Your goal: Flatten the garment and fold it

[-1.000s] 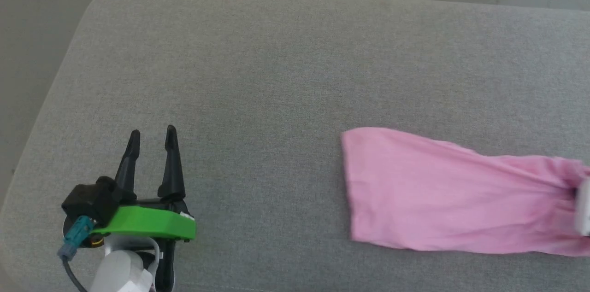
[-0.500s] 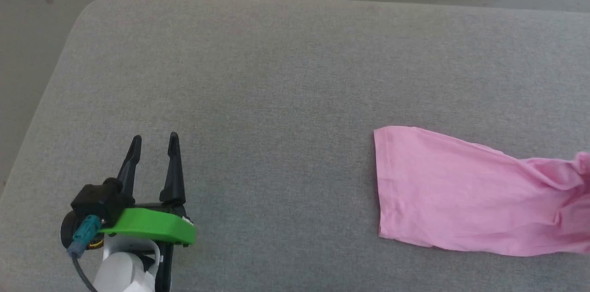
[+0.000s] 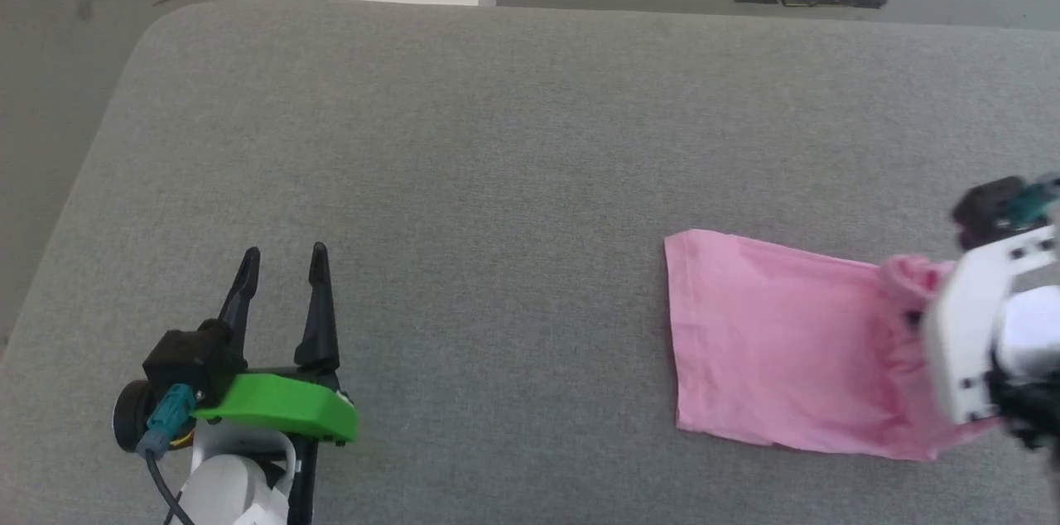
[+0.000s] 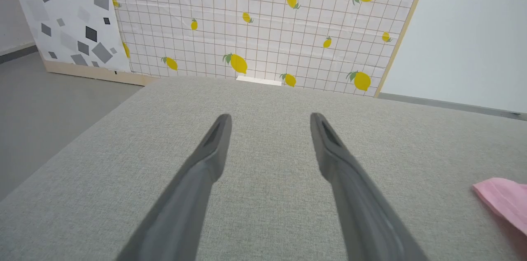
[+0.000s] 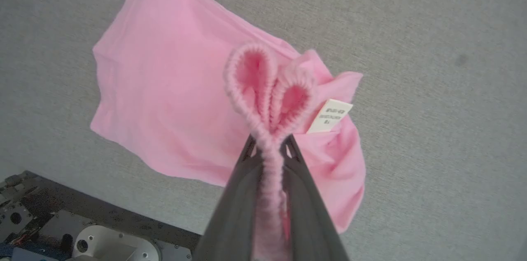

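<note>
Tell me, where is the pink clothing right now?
The garment lies on the grey cushion at the head view's right, its waistband pinched in the right hand, far from the open left hand at lower left.

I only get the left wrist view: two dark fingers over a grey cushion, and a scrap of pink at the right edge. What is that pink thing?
Observer: It is one corner of a light pink thin cloth garment. The head view shows most of it lying flat on the grey fabric cushion.
Operator: Is anything touching it?
Observer: Yes. The right gripper is shut on its gathered elastic waistband, which is pinched between the two dark fingers and loops out beyond their tips.
Operator: Is there any writing on it?
Observer: A small white label sticks out beside the waistband, but its print is too small to read.
</note>
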Controlling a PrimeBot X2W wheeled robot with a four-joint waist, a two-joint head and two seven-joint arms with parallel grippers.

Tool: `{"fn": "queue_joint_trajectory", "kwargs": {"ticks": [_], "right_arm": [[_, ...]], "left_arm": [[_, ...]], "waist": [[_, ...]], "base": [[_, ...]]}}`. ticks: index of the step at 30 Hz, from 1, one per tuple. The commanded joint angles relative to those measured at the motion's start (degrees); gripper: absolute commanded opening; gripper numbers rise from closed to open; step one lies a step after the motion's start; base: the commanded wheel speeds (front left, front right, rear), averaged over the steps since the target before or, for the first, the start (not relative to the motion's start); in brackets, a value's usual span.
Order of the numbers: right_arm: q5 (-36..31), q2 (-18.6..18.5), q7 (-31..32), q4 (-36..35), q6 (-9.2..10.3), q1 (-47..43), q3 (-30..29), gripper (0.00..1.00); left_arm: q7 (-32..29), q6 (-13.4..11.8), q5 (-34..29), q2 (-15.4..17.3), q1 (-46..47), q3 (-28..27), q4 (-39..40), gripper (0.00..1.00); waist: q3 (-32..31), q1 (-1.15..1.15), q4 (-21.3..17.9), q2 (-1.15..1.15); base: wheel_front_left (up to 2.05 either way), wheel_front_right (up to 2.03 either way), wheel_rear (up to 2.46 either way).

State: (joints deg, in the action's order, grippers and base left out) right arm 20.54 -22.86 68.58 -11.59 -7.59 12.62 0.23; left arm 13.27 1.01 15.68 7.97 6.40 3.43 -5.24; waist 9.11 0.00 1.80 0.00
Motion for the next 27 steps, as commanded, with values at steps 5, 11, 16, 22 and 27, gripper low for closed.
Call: {"fn": "queue_joint_trajectory", "kwargs": {"ticks": [5,11,16,22,27], "right_arm": [[0.7,6.3,-4.6,2.9,0.10,-0.3,4.4,0.00],[-2.2,11.0,-12.0,10.2,0.10,1.8,7.4,0.00],[-6.1,15.5,-19.1,17.5,0.10,3.8,6.0,0.00],[-8.8,18.0,-24.9,24.8,0.10,5.4,5.6,0.37],[-8.6,18.5,-26.0,25.0,0.10,6.3,7.4,1.00]], "left_arm": [[0.2,-0.2,0.7,-0.3,-0.7,0.2,-0.1,1.00],[0.3,0.0,1.2,-0.4,-0.6,0.6,-0.3,1.00],[0.4,0.1,1.4,-0.5,-0.2,1.1,-0.5,1.00],[0.6,0.5,2.0,-0.8,0.1,1.7,-1.2,1.00],[0.8,0.7,2.4,-0.9,-0.3,1.8,-2.0,1.00]], "waist": [[0.6,0.00,1.3,0.00],[1.4,0.00,2.5,0.00],[2.1,0.00,3.3,0.00],[2.4,0.00,3.8,0.00],[1.4,0.00,3.3,0.00]], "base": [[0.00,0.00,0.00],[0.00,0.00,0.00],[0.00,0.00,0.00],[0.00,0.00,0.00],[0.00,0.00,0.00]]}}
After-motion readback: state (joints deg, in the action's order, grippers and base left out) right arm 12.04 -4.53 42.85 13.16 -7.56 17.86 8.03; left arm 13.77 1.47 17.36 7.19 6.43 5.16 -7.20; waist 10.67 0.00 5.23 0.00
